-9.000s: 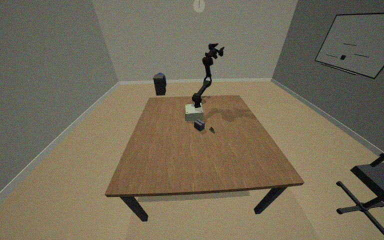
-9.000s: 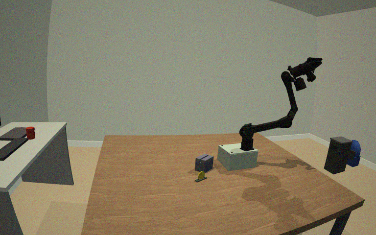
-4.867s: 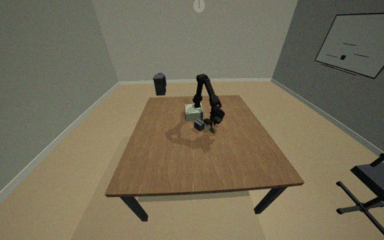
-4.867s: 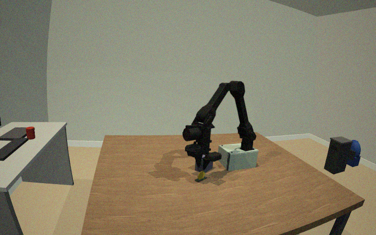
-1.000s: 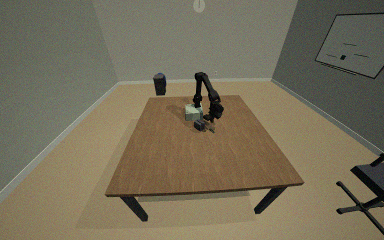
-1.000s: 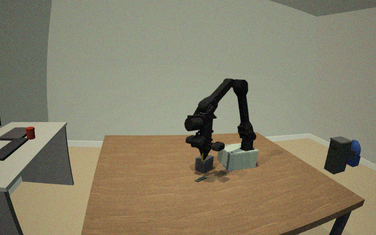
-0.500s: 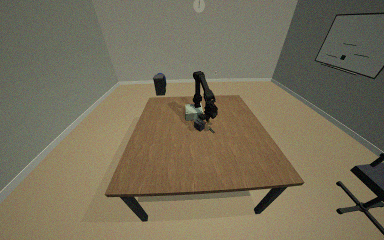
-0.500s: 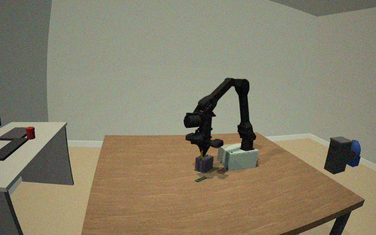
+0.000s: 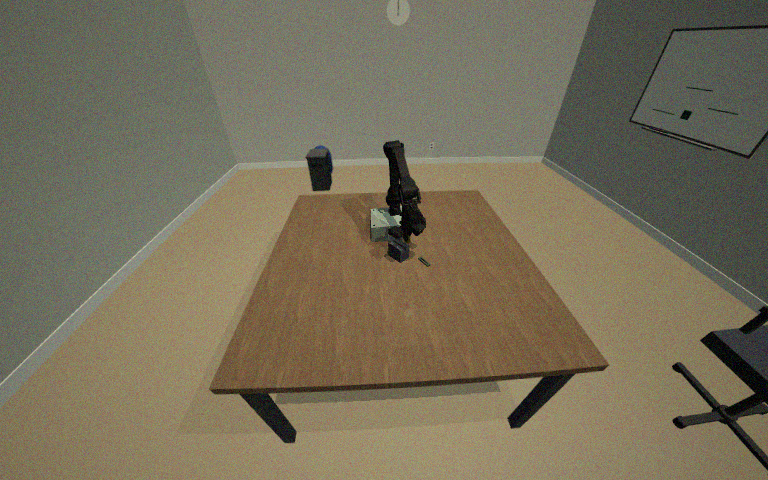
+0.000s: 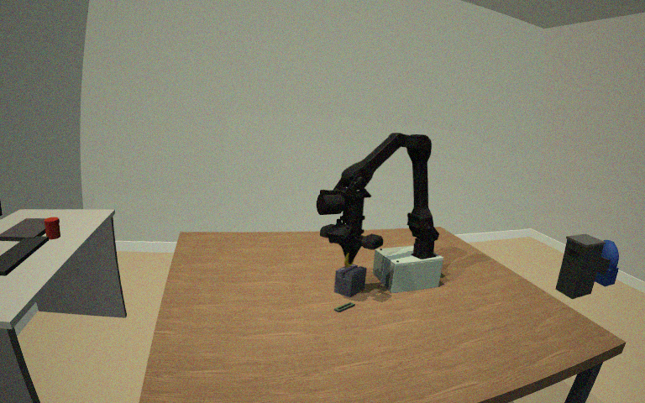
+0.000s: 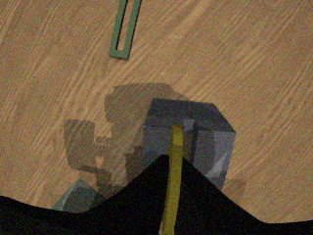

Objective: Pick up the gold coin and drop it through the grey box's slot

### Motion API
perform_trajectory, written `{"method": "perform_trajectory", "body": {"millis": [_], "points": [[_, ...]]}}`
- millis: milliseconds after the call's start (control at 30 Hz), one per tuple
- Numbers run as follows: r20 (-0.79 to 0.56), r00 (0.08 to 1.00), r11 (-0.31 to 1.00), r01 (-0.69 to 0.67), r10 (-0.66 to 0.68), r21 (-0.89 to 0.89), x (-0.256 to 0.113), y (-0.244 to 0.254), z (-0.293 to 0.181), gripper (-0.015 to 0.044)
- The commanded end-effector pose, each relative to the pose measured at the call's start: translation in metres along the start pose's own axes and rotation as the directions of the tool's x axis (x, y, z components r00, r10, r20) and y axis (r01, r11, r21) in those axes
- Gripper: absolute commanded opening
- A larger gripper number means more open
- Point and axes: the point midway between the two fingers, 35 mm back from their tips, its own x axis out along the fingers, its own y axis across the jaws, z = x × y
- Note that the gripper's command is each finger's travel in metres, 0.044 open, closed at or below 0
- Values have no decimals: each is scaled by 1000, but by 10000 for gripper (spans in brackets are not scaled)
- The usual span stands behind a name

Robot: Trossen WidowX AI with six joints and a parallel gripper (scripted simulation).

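The gold coin stands edge-on between the fingertips, its lower rim sticking out below them. My gripper is shut on the coin, just above the grey box. The closed grey box stands on the table under the fingers. A dark line shows on its lid in the wrist view, a little right of the coin's lower rim; the fingers hide part of the lid. The dark-green holder lies on the table beside the box, with its groove empty where visible.
A pale green block stands at the arm's base, close behind the grey box. The wooden table carries everything. A side desk with a red cup is off to the left in the exterior view.
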Motion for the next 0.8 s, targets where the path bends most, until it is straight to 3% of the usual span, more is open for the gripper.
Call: {"method": "perform_trajectory", "body": {"millis": [0, 367, 767], "points": [[0, 1000, 1000, -1, 1, -5, 1, -4, -11, 0], [-2, 1000, 1000, 1, -1, -5, 2, -13, -36, 0], [-4, 1000, 1000, 2, -2, 1, 2, -12, -30, 0]]}}
